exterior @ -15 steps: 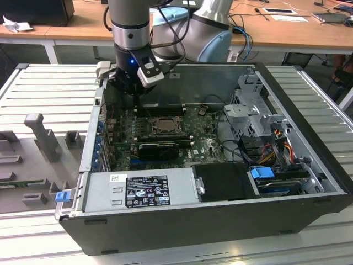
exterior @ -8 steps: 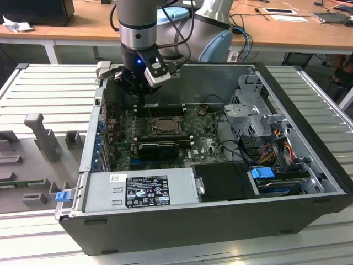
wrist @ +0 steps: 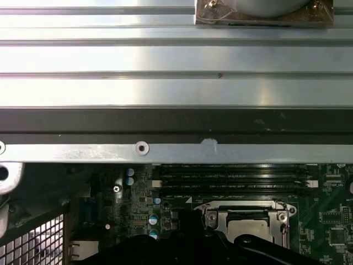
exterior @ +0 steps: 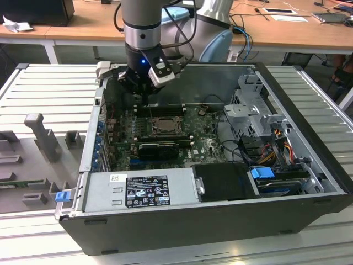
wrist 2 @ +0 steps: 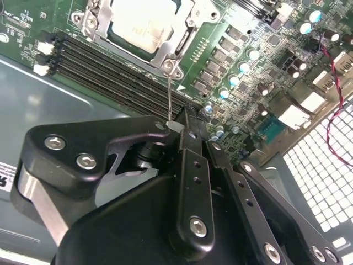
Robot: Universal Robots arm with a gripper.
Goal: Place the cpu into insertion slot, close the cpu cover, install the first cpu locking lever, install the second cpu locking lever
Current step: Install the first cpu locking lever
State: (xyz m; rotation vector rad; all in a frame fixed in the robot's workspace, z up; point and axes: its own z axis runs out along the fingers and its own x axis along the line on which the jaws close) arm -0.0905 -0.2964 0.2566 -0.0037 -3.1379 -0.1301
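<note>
While the arm hangs over the open computer case point(exterior: 309, 165) in the upper left of the exterior view, its claw point(exterior: 144, 95) is down inside the case, just above the back edge of the green circuit board point(exterior: 204, 144). In the second wrist view the claw point(wrist 2: 175, 128) sits in the middle of the frame with its black fingers point(wrist 2: 190, 165) drawn narrow, pinched on the tip of a thin wire locking lever point(wrist 2: 170, 94). That lever runs up the frame to a screw post at the corner of the insertion slot point(wrist 2: 165, 52). The cpu point(wrist 2: 144, 25), pale and silver-grey, lies seated in the slot at the top of that view, and the cpu cover point(wrist 2: 190, 22) lies flat around it, framing the chip through its window. Dark memory slots point(wrist 2: 105, 63) run alongside the socket, between it and the claw. In the first wrist view the cpu point(wrist: 251, 229) appears at lower right with the cover point(wrist: 242, 208) around it, below a bright metal case rail point(wrist: 176, 152). In the exterior view the socket point(exterior: 161, 124) sits centre-left, and the case rests on a ribbed metal table point(exterior: 49, 94).
</note>
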